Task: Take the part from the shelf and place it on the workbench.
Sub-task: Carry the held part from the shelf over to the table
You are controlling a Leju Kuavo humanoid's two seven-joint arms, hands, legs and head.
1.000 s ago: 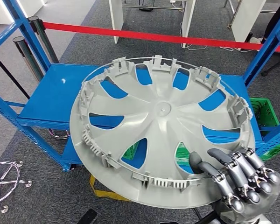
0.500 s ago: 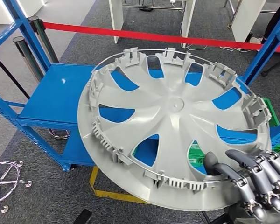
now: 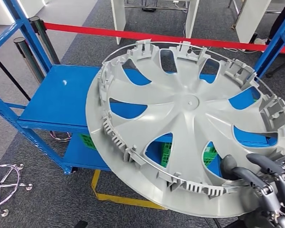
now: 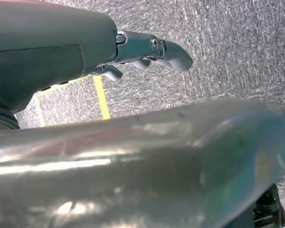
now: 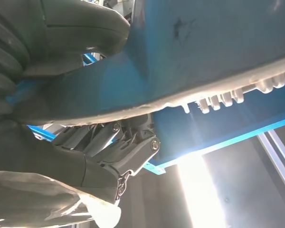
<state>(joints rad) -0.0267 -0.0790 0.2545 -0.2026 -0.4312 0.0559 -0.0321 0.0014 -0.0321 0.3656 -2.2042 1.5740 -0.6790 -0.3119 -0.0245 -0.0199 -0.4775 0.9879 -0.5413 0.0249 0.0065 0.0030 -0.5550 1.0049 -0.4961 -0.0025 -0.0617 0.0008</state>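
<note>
1. Your right hand (image 3: 266, 187) grips the near rim of the wheel cover (image 3: 184, 123), fingers over the ribbed inner face and thumb on the smooth outer face in the right wrist view. Your left hand (image 4: 148, 47) hangs over the carpet, away from the cover, with nothing in it; its fingers look loosely extended, though I can't tell more than that.

2. The wheel cover is the biggest worry. It is lifted and tilted in front of the blue shelf (image 3: 51, 102), overhanging the shelf's front edge, held at one point on its rim. With so wide a disc gripped at the edge, I judge it could swing or droop and twist out of your hold.

3. The blue shelf's upright post (image 3: 273, 45) stands just beyond the cover's far right rim. Swing wide and the rim could clip it, levering the cover loose.

4. The green crate (image 3: 166, 152) shows through the cover's openings, below it. A dropped cover would likely land on or beside it.

5. The clips (image 3: 116, 133) around the cover's inner ring look thin; I'd guess a knock against the shelf could snap one.
</note>
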